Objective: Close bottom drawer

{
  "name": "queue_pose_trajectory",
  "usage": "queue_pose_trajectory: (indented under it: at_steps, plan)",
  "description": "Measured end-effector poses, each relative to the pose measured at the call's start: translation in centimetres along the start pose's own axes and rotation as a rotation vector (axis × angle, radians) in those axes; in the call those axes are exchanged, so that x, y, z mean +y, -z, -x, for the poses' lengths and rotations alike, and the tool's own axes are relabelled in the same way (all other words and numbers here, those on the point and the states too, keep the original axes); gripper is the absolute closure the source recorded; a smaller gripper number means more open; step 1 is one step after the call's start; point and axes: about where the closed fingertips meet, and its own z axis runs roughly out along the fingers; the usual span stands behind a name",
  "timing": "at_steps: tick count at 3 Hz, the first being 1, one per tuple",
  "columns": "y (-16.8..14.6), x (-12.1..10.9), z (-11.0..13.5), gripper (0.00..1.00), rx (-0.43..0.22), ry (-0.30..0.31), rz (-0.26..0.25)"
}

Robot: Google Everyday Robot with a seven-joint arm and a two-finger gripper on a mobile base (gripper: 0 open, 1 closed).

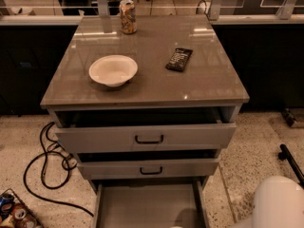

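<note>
The cabinet [156, 87] stands with its upper drawers [199, 137] ajar. The bottom drawer [147, 203] is pulled far out at floor level, so the closing looks wholly undone. A white robot arm [278, 203] shows lower right. The gripper is out of view and its grip cannot be told.

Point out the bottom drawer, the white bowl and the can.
bottom drawer [147, 203], camera view, its grey interior floor.
white bowl [113, 70], camera view, its inner surface.
can [127, 17], camera view, its side.
End effector: not in view.
</note>
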Motion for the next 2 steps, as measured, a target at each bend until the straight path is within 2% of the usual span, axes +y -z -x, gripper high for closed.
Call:
queue_pose_trajectory:
  at_steps: [1,2]
  plan:
    - [-1.0,-0.1,0.1,1.00,0.065,0.025,0.011]
    - [-1.6,-1.7,-0.3,1.00,0.130,0.047,-0.002]
